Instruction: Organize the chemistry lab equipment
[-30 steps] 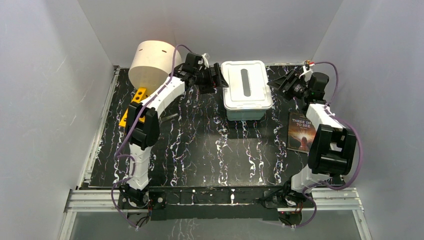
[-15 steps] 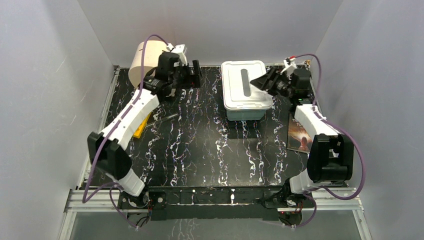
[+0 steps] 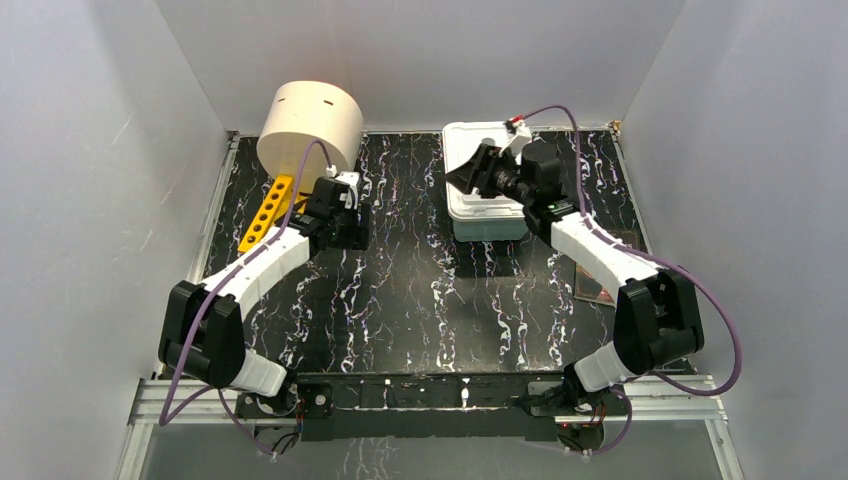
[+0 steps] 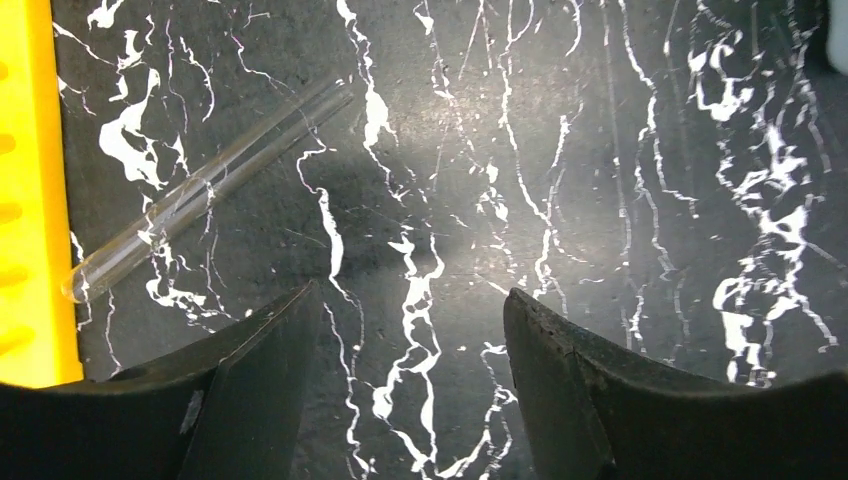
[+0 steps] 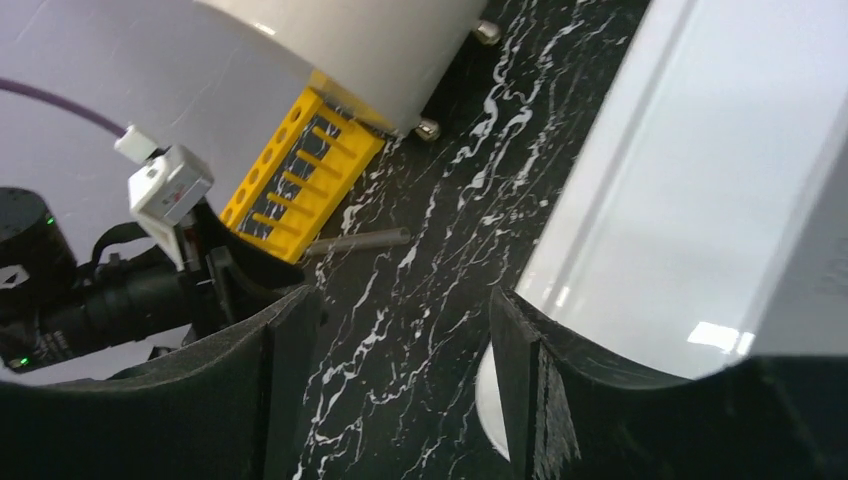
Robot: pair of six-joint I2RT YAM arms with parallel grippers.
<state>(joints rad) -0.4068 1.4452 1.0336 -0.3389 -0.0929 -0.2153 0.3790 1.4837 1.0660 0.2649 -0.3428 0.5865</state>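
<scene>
A clear glass tube (image 4: 200, 190) lies slanted on the black marbled table, right beside the yellow holed rack (image 4: 28, 200). My left gripper (image 4: 410, 300) is open and empty just above the table, near the tube but apart from it. In the top view the left gripper (image 3: 338, 230) sits next to the rack (image 3: 262, 212). My right gripper (image 3: 466, 176) is open and empty over the left edge of the white lidded box (image 3: 492, 212). The right wrist view shows that gripper (image 5: 405, 300), the rack (image 5: 300, 165) and the tube (image 5: 360, 240). Beaker, flask, tongs, rubber tube, brush and packet are out of view.
The big cream cylinder (image 3: 310, 125) stands at the back left, touching the rack's far end. A dark-covered book (image 3: 598, 283) lies at the right, partly under my right arm. White walls close in the table (image 3: 420, 300) on three sides.
My left arm pulled away from the box and came down beside the rack, over the tube. My right arm swung left from the back right corner to over the box.
</scene>
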